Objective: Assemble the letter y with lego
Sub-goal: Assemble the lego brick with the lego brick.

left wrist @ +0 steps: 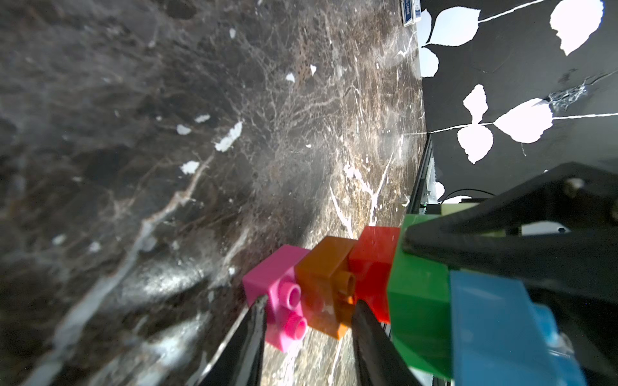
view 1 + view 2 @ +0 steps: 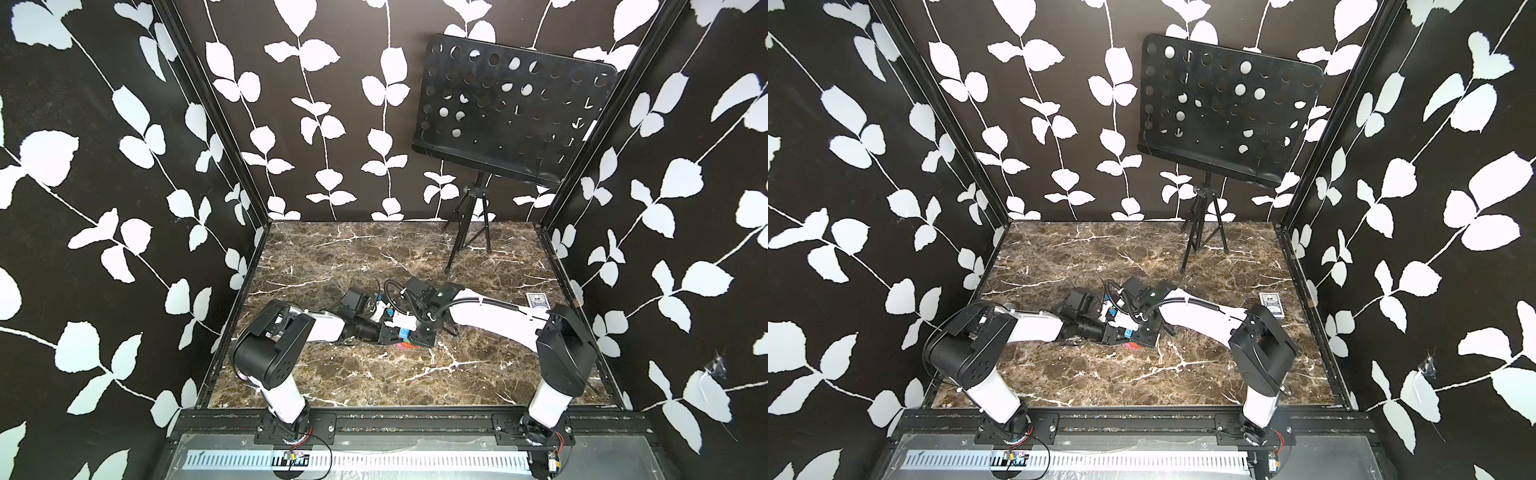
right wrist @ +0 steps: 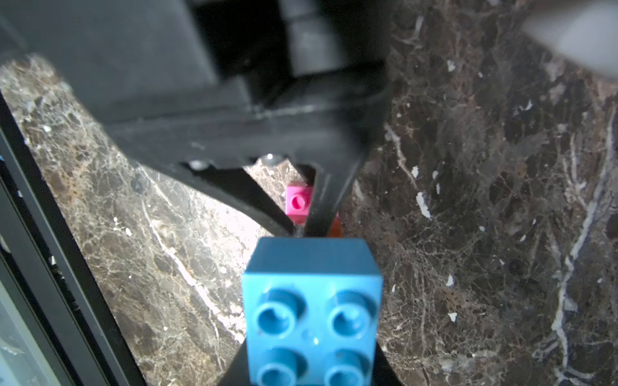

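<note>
Both arms [image 2: 324, 328] [image 2: 490, 320] reach low (converging inward), left end effector [image 1: 309, 302] gripping pink-orange stem [image 1: 327, 267], right end effector [image 3: 311, 334] gripping blue brick [image 3: 311, 264].

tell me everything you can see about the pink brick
The pink brick is a small square piece of glossy plastic; two round hollow studs show on one face. It ends the row, joined to an orange brick. One finger of the left hand presses its outer side, the other sits past the orange brick. Whether it touches the marble table cannot be told.
</note>
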`<act>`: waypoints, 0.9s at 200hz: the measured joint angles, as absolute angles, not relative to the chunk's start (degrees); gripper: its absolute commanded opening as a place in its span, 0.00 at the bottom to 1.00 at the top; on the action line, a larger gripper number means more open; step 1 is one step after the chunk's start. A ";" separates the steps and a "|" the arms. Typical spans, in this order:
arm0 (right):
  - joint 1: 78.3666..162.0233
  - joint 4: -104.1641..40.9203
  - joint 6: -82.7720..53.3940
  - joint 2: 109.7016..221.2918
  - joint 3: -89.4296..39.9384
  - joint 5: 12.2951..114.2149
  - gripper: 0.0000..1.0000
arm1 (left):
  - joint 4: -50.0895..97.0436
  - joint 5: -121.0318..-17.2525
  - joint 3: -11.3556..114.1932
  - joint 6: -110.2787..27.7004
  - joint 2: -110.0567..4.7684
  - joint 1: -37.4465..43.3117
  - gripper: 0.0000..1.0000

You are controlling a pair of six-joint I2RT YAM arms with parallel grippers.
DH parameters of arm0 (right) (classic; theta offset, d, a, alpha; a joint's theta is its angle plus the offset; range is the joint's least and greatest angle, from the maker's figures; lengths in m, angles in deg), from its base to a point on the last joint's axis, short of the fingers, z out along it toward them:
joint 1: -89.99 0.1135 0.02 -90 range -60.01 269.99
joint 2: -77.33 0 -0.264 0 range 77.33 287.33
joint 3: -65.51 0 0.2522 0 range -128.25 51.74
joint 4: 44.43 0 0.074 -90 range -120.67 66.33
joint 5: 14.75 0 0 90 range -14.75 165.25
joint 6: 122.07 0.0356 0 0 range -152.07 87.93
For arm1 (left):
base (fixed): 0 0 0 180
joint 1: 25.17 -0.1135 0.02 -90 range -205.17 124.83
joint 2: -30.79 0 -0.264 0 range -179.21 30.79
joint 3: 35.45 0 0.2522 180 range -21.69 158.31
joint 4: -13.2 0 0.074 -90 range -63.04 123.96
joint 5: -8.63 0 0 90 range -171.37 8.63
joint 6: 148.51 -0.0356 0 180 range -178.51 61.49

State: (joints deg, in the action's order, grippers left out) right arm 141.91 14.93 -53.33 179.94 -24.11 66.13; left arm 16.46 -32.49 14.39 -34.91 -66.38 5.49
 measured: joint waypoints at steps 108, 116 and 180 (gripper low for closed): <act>142.88 18.37 -54.79 182.39 -27.30 68.23 0.21 | 16.43 -32.64 14.37 -34.50 -66.36 5.51 0.45; 142.88 18.65 -54.86 182.34 -27.69 68.23 0.20 | 16.48 -32.75 14.37 -34.48 -66.31 5.51 0.46; 142.88 18.43 -55.25 181.95 -27.91 68.86 0.21 | 18.64 -35.90 14.37 -34.26 -64.41 5.42 0.55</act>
